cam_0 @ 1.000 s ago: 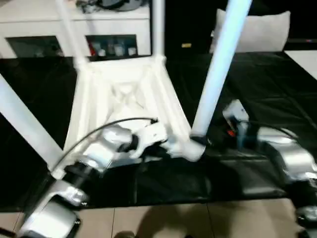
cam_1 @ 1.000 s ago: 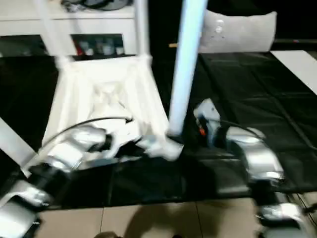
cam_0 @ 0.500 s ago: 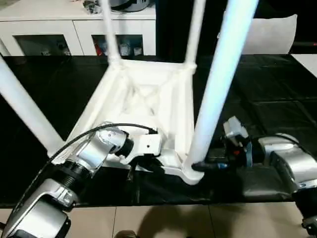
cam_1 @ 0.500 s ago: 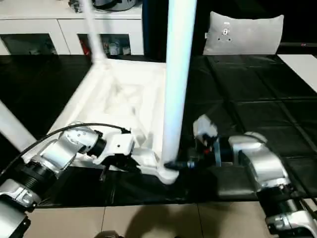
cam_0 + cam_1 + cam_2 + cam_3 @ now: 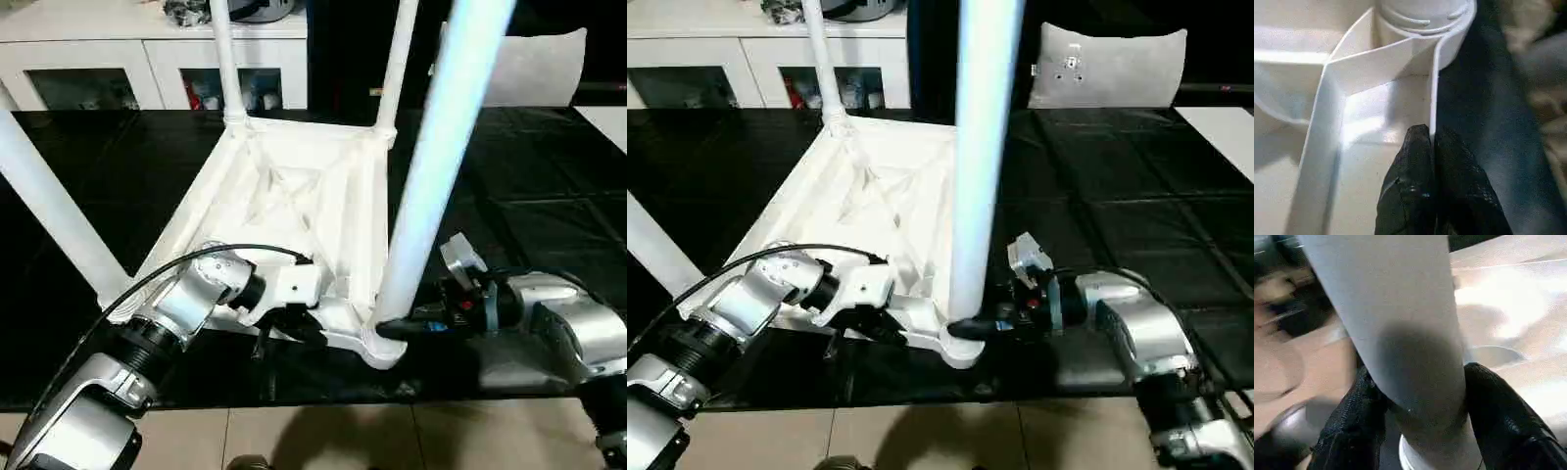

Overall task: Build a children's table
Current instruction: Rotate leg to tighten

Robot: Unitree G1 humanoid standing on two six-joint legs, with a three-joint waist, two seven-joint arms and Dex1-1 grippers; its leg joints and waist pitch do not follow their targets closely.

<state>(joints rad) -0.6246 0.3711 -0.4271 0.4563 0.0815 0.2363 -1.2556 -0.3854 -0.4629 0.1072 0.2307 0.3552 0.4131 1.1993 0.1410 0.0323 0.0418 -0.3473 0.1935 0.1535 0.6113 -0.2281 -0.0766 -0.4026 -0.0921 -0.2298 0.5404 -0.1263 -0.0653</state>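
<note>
One black-covered work table fills the scene, with one white cabinet with glass doors along its far edge and one grey cushion at the far right. On the black cover lies the children's table, upside down: one white top with its ribbed underside facing up, and four white legs standing in its corner sockets. Two far legs rise at the far corners, one near-left leg slants off to the left, and one near-right leg stands closest, in the near-right socket.

The two silver forearms come in from the near side. The right gripper has one black finger on each side of the near-right leg's base, clasping it. The left gripper is pinched closed on the thin near rim of the top, just left of that socket.
</note>
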